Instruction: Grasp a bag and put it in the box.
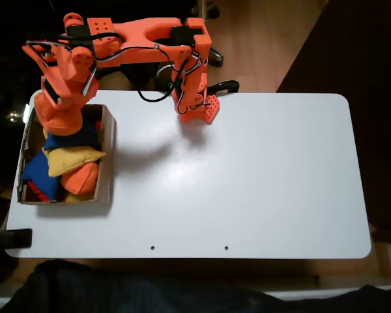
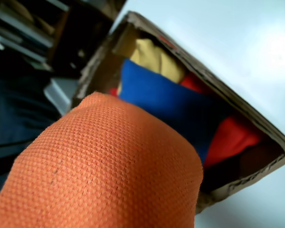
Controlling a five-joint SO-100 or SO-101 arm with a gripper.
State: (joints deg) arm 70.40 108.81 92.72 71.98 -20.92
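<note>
One orange beanbag point(image 2: 104, 166), soft and light with a grippy weave, hangs over your cardboard box point(image 1: 108, 156); your pincer point(image 1: 62, 114) seemingly pinches its plump middle, jaws hidden.

The fixed view looks straight down from high above on the whole white table point(image 1: 247, 182). The wrist view sits very close above the box point(image 2: 256, 123) at the table's left edge, angled down. Both share that box point(image 1: 107, 156).
</note>
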